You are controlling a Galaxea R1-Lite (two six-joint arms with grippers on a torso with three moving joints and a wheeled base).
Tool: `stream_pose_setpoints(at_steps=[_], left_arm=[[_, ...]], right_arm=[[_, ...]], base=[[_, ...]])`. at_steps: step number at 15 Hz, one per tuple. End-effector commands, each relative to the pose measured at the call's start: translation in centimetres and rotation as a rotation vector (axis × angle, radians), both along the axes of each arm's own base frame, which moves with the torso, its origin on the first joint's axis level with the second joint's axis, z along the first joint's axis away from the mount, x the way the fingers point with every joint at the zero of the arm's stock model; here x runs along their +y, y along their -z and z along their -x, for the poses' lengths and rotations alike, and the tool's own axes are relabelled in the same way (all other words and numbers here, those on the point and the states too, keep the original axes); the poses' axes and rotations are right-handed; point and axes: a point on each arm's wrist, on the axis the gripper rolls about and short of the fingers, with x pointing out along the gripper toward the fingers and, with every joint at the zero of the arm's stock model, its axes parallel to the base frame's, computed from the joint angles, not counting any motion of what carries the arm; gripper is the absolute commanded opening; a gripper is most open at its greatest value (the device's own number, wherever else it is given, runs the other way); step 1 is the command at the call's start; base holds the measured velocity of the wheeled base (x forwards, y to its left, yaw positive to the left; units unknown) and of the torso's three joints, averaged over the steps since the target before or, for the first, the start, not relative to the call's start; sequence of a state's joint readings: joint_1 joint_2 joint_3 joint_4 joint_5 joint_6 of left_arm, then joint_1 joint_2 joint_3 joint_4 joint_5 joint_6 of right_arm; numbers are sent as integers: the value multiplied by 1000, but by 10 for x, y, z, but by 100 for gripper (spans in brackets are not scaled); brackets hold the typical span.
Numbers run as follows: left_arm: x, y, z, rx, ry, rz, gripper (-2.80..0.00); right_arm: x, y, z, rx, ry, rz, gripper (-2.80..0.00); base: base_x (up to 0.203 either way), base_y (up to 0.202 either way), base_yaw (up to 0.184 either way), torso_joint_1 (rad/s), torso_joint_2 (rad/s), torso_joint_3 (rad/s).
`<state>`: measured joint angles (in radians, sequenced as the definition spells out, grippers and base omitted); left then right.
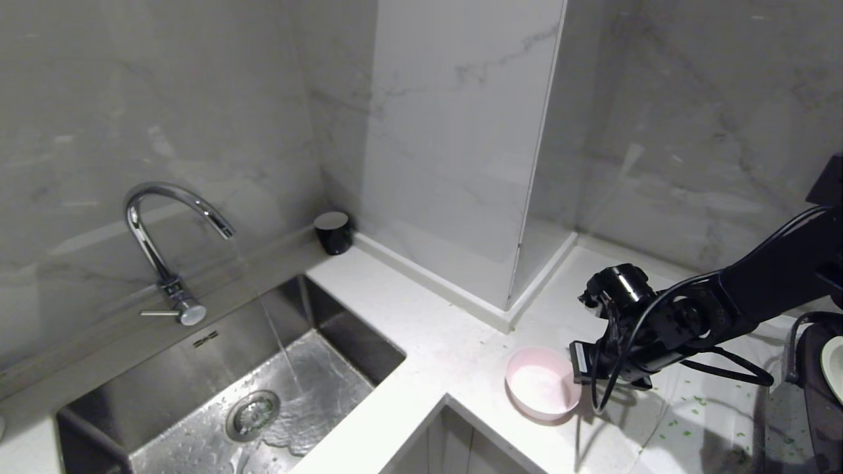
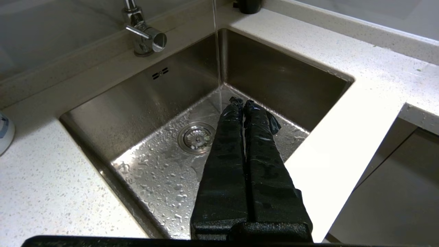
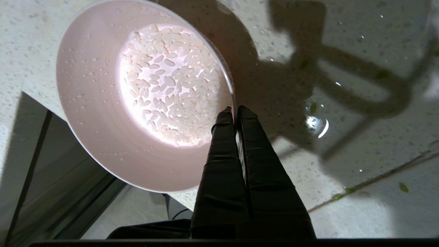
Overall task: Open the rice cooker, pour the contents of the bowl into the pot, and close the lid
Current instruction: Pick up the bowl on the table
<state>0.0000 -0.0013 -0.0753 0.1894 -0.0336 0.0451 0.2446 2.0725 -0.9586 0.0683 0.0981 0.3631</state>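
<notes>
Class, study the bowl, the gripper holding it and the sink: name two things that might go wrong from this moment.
1. The right gripper pinches only the thin rim of the bowl, which sits at the countertop edge; it might slip or tip, spilling the rice.
2. The faucet is running into the sink, near the shut left gripper, which might get splashed.

No legible text, label or number anywhere; perhaps print, unreadable, on the white container (image 2: 5,132) beside the sink (image 2: 281,80).
</notes>
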Motion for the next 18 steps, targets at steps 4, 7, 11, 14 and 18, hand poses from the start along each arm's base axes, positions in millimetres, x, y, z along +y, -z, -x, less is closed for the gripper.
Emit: stream_pose_setpoints(at_steps=[4, 7, 11, 14, 18], left_arm=[[0, 0, 0, -1, 0, 4, -280], [0, 0, 0, -2, 0, 4, -280], [0, 0, 0, -2, -10, 7, -280], [0, 0, 0, -2, -18, 14, -280], [0, 0, 0, -2, -22, 18, -280]], right_arm=[[12, -3, -9, 13, 4, -10, -280], [23, -2, -15, 12, -12, -13, -280], [43, -8, -30, 2, -15, -29, -280], [60, -9, -42, -22, -12, -53, -280], [86, -5, -51, -33, -39, -68, -280]], base=[[0, 0, 0, 0, 0, 0], [0, 0, 0, 0, 0, 0], [0, 0, 0, 0, 0, 0], [0, 0, 0, 0, 0, 0], [0, 0, 0, 0, 0, 0]])
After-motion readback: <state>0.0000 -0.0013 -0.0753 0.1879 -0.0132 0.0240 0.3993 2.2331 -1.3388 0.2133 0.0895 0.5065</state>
